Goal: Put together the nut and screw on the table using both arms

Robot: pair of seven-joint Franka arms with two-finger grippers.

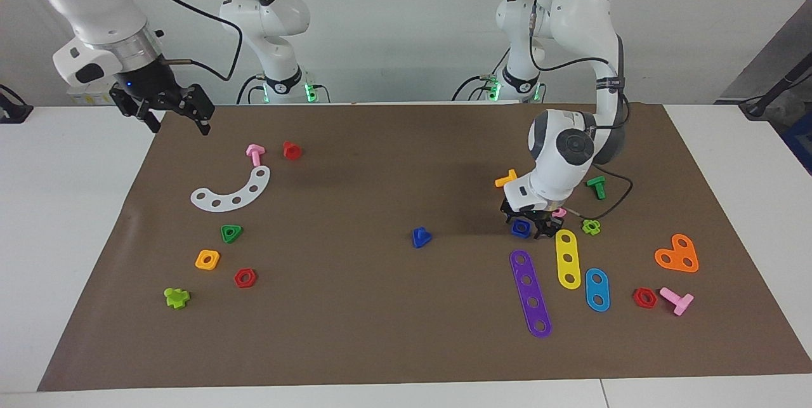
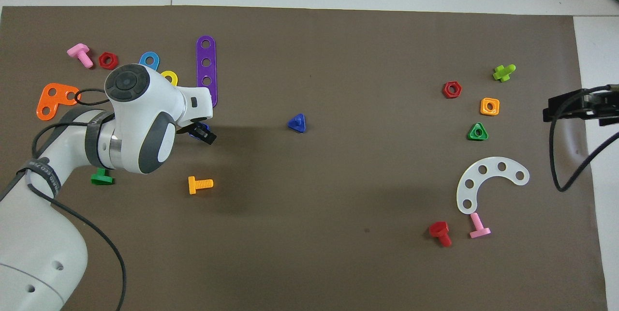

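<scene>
The dark-blue square nut (image 1: 521, 228) lies on the brown mat (image 1: 355, 332) toward the left arm's end. My left gripper (image 1: 528, 226) is down at the mat, open, with its fingers on either side of the nut. In the overhead view the left arm's wrist hides most of the nut and the left gripper (image 2: 200, 132). The dark-blue screw (image 1: 420, 237) with its triangular head lies alone near the mat's middle, and shows in the overhead view too (image 2: 297, 123). My right gripper (image 1: 171, 115) waits open and empty, raised over the mat's edge at the right arm's end (image 2: 575, 105).
Beside the left gripper lie a yellow strip (image 1: 568, 258), a purple strip (image 1: 530, 294), a light-green nut (image 1: 591, 226), an orange bolt (image 1: 506, 178) and a green bolt (image 1: 596, 187). Toward the right arm's end lie a white curved strip (image 1: 233, 192), a green triangular nut (image 1: 231, 233) and an orange-yellow square nut (image 1: 207, 259).
</scene>
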